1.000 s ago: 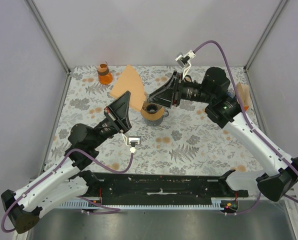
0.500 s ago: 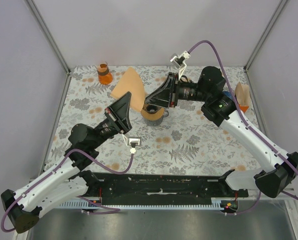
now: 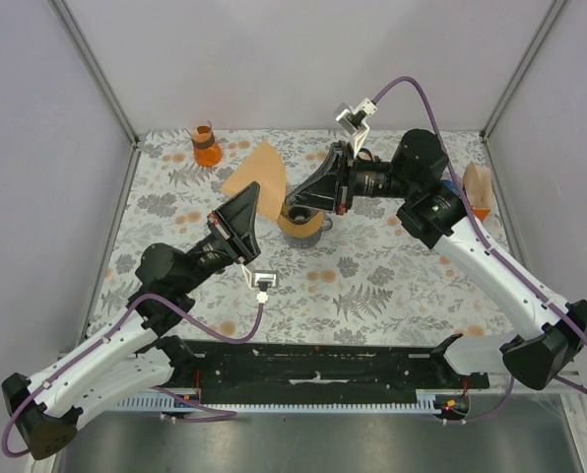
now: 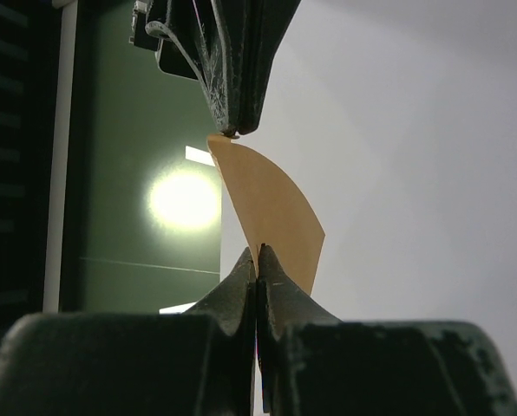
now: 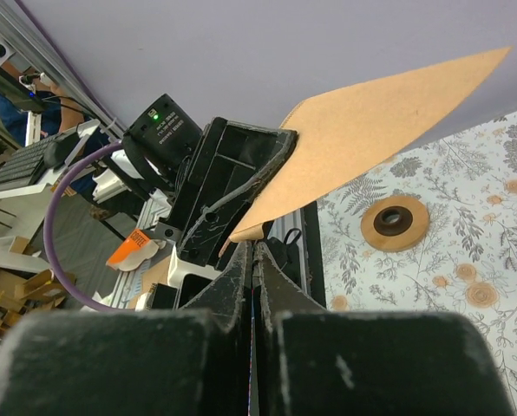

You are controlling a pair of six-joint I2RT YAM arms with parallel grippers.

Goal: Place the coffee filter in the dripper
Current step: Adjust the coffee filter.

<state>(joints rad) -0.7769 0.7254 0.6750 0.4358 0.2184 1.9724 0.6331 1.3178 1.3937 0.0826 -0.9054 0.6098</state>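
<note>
Pinching the coffee filter (image 4: 271, 208) along its lower edge with the left gripper (image 4: 257, 264), jaws pressed flat together on the paper. Meeting it at the opposite, upper corner with the right gripper (image 5: 251, 253), tips likewise closed and, judging by the left wrist view, nipping that corner. Held in the air, clear of the tabletop (image 3: 392, 276), folded flat and not yet opened into a cone. Fans away from the pinched points in the top view, long axis running from the dripper's side toward the back-left corner. Hangs just beside the dripper (image 3: 300, 225), up and to its left, not over the mouth. Puts the right gripper's tips nearer the dripper, almost above its far rim, and the left gripper just to the near left of it. Reaches in from the near left with the left arm, wrist angled up toward the far right. Stretches in from the right with the right arm, wrist laid nearly level and pointing left. Judged requirement for the coming move: carry the paper rightward and nearer, over the dark opening. Judged risk: tearing or creasing if the two grips pull apart.
</note>
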